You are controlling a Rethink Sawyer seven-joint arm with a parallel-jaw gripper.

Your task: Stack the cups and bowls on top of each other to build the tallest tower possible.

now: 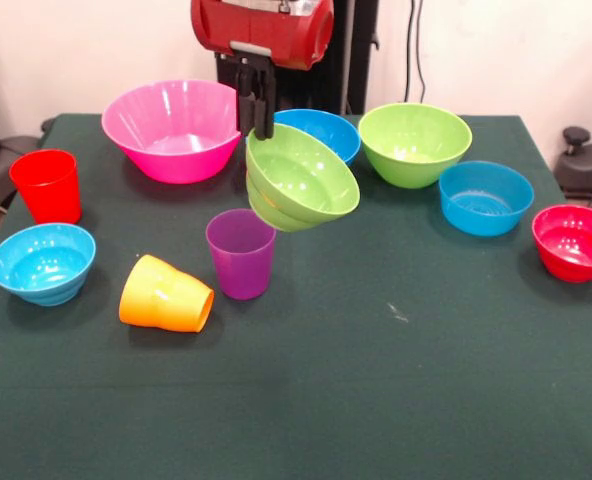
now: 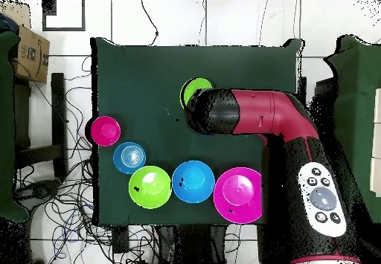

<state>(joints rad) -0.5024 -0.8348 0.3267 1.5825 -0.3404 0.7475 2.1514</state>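
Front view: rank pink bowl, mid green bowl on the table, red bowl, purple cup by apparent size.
1. pink bowl
2. mid green bowl
3. red bowl
4. purple cup
The last two look close; the cup sits nearer the camera, so that order is unsure.

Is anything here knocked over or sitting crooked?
Yes. The orange cup lies on its side left of the upright purple cup. The small green bowl hangs tilted in the gripper, above the table.
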